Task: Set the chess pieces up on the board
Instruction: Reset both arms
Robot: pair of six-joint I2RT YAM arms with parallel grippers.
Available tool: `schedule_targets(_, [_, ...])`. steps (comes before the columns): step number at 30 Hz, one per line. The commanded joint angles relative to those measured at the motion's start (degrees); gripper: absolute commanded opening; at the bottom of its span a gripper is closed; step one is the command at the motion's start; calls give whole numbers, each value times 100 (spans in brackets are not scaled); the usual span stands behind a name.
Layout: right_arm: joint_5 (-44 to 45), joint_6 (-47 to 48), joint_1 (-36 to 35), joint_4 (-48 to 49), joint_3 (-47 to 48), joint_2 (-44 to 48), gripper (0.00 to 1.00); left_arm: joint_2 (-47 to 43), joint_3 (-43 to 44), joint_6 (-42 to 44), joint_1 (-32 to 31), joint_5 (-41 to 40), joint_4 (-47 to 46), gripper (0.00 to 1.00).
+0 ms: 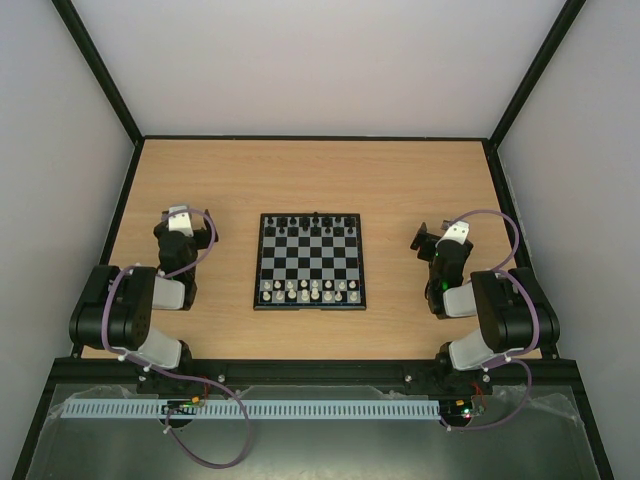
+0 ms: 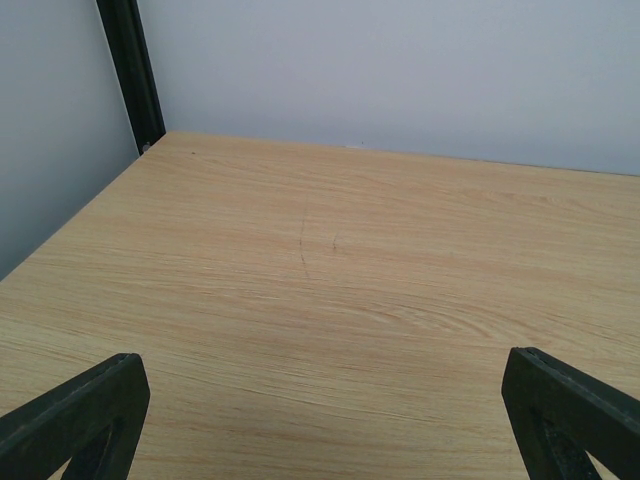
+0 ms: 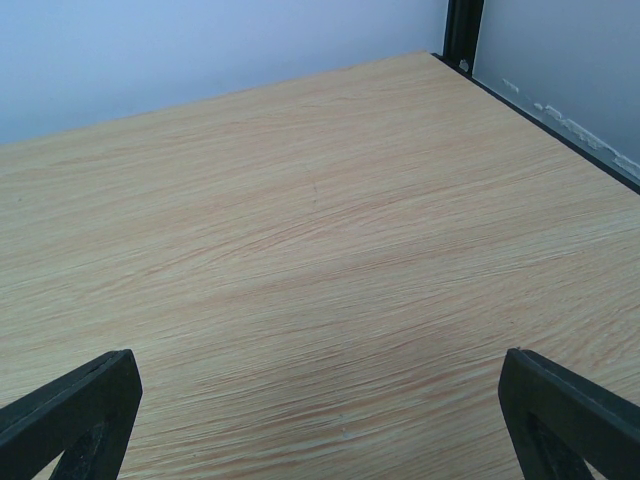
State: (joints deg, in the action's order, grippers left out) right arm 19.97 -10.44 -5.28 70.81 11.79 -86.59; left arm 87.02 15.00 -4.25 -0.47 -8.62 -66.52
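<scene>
1. The top view looks steeply down from high above and behind the arms [image 1: 130,310], facing the far wall [image 1: 320,60]. It takes in the whole table [image 1: 400,190], with the board [image 1: 309,262] near centre and the arm bases toward 6 o'clock.
2. The left wrist view sits low and close over the table, looking along it to the far wall. The left corner post [image 2: 130,70] is at 11 o'clock and the left fingers [image 2: 80,420] are at 7 and 5 o'clock.
3. The right wrist view is equally low. The right corner post [image 3: 463,30] is at 1 o'clock and the right fingers [image 3: 570,415] are at 7 and 5.
4. All three views share the table's far part and the far wall.
</scene>
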Motion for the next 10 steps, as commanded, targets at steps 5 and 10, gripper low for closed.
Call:
schedule_targets(5, [74,51,31,96,103,-37,99,25,-24,30,-23,10,-327,100])
schedule_targets(10, [50,55,27,95,103,-38,99,30,-24,29,-24,10,-327,99])
